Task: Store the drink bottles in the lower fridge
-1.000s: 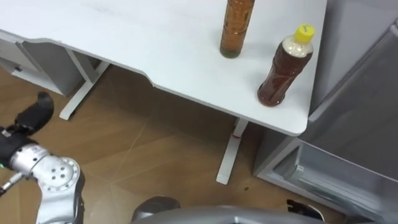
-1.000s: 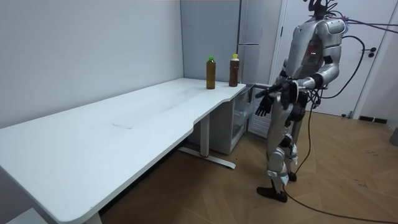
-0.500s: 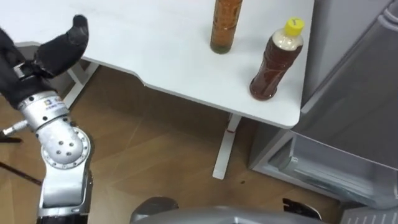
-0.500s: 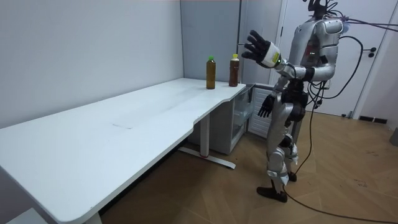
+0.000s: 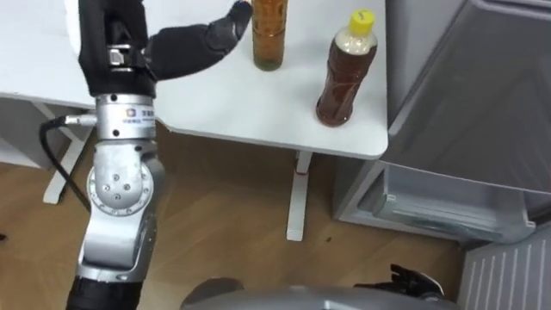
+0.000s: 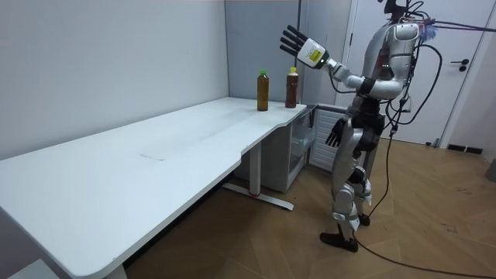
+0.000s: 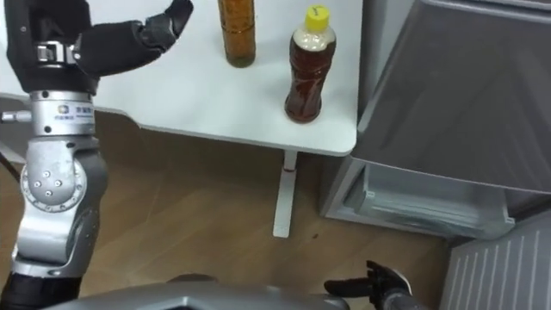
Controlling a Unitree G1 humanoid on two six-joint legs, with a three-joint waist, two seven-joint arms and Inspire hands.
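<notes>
left bottle (image 5: pixel 269 34) top cropped, fridge (image 5: pixel 469 95) partly cropped

bright, even room light; soft shadow on the floor (image 6: pixel 232 225) under the white table (image 6: pixel 178 147)

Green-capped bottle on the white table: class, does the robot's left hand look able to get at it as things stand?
Probably yes. The left hand is raised, open, near the green-capped bottle, with nothing between them; the yellow-capped bottle stands to its right.
</notes>
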